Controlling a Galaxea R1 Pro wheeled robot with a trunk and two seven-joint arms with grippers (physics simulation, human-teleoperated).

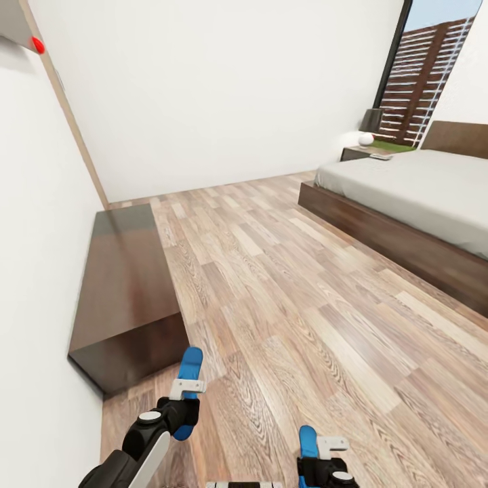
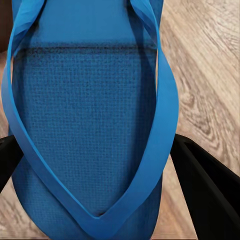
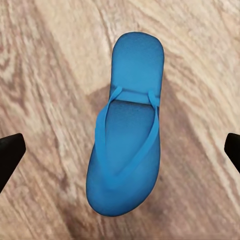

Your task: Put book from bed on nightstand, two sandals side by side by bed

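Your left gripper (image 1: 184, 400) is clenched on one sandal (image 1: 190, 366), which sticks up out of it and points away from you toward the near end of the bench (image 1: 125, 285). In the left wrist view that sandal (image 2: 90, 125) sits close between the two black fingers (image 2: 210, 190), strap side facing the camera, with the floor (image 2: 210, 75) behind it.

Your right gripper (image 1: 324, 455) shows at the bottom edge of the head view, with the other sandal (image 1: 308, 442) standing just at its left side. In the right wrist view this sandal (image 3: 126, 125) appears sole-down over the floor (image 3: 45, 75), strap up, and the two dark fingertips (image 3: 10, 155) stand wide at either edge, well clear of its sides. From these pictures you cannot tell whether the right gripper is holding it or merely beside it.

The floor (image 1: 291, 305) of light wood planks runs ahead of you. The dark, low bench lies along the left wall (image 1: 41, 257). The bed (image 1: 413, 196) is at the far right, its off-white mattress on a dark frame. Beyond its far corner stands the nightstand (image 1: 359, 153), carrying a lamp (image 1: 369, 125) with a round white base, beside the tall window (image 1: 423, 74).
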